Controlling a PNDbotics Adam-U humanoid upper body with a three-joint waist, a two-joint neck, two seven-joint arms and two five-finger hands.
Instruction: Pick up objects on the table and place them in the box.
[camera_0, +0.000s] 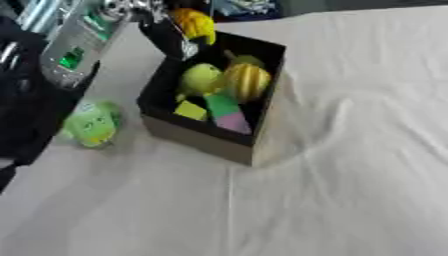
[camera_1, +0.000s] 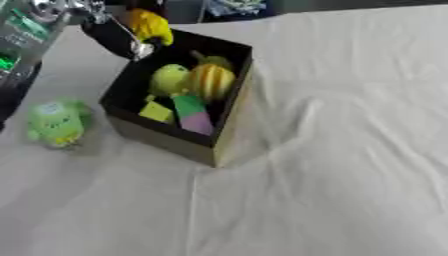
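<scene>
We looked steeply down from head height with both eyes, close over the tabletop (camera_0: 350, 165); both views shared the box (camera_1: 166, 135).

This looks like a robot test or lab bench, not a home. A tabletop (camera_0: 350, 150) draped in a plain, creased white cloth carries one open box (camera_0: 197, 137), black inside with cardboard-brown outer walls, holding toy-like things in yellow, green and pink. Left of the box lies a soft green toy (camera_0: 92, 125). Beyond the box's far left corner, a silver-and-black robot arm (camera_0: 74, 45) with lit green parts reaches in.
</scene>
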